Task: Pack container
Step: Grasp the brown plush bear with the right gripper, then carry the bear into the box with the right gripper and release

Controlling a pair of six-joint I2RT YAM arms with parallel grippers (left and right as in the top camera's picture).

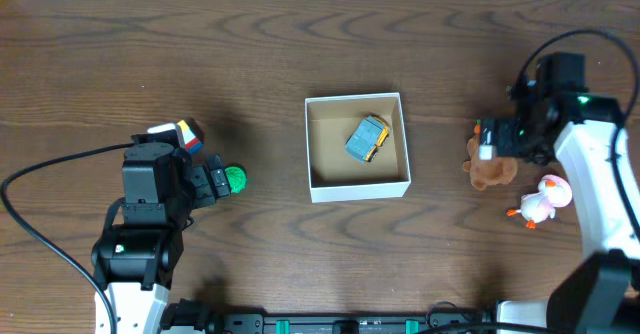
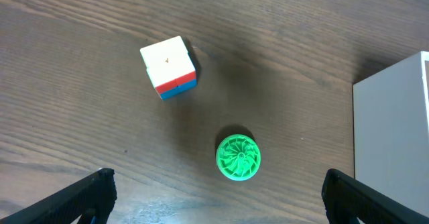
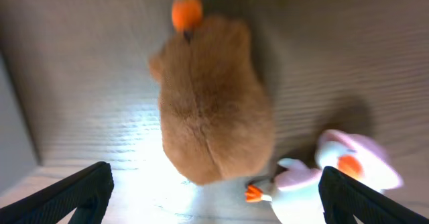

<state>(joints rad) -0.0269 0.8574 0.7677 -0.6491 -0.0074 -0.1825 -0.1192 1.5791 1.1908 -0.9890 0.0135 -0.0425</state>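
The container (image 1: 358,186), a square white box with a tan inside, sits at table centre and holds a blue-and-yellow toy car (image 1: 367,138). Its white wall shows at the right edge of the left wrist view (image 2: 395,130). My left gripper (image 2: 214,197) is open and empty above a green round toy (image 2: 237,157), also seen from overhead (image 1: 234,178), with a colourful cube (image 2: 169,66) beyond it. My right gripper (image 3: 214,200) is open and empty over a brown plush toy (image 3: 214,110), which lies right of the container (image 1: 492,173).
A white-and-pink duck toy (image 1: 543,200) lies just right of the brown plush, close to my right fingers (image 3: 322,177). The cube (image 1: 183,136) lies beside the left arm. A black cable (image 1: 40,239) loops along the left side.
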